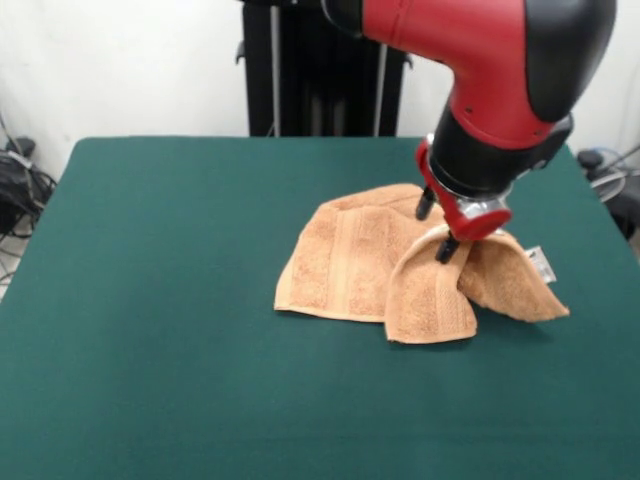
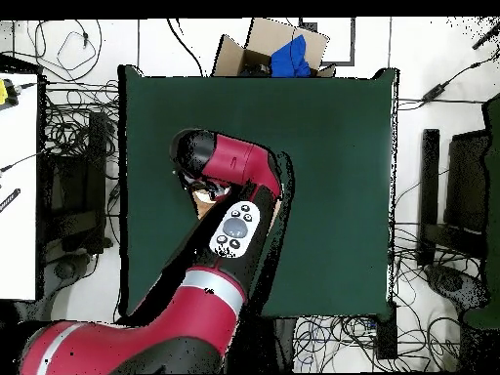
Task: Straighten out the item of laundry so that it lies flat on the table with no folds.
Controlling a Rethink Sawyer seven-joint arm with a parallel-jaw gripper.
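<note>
The peach-orange item of laundry [image 1: 350,260] lies crumpled right of centre on the green table [image 1: 150,300]. Its left part rests flat. Its right part is pulled up into a tent with two hanging flaps, and a white tag [image 1: 541,264] shows at the right. My gripper [image 1: 436,227] sits at the tent's peak, open at a raised fold of the towel, one finger [image 1: 447,248] in front of the cloth. In the overhead view the arm covers the gripper, and only a sliver of towel [image 2: 202,206] shows on the table [image 2: 332,146].
A cardboard box with something blue in it [image 2: 281,49] stands just beyond one table edge. Cables lie on the floor all around. A white bench [image 2: 18,195] and black equipment [image 2: 459,195] flank the table.
</note>
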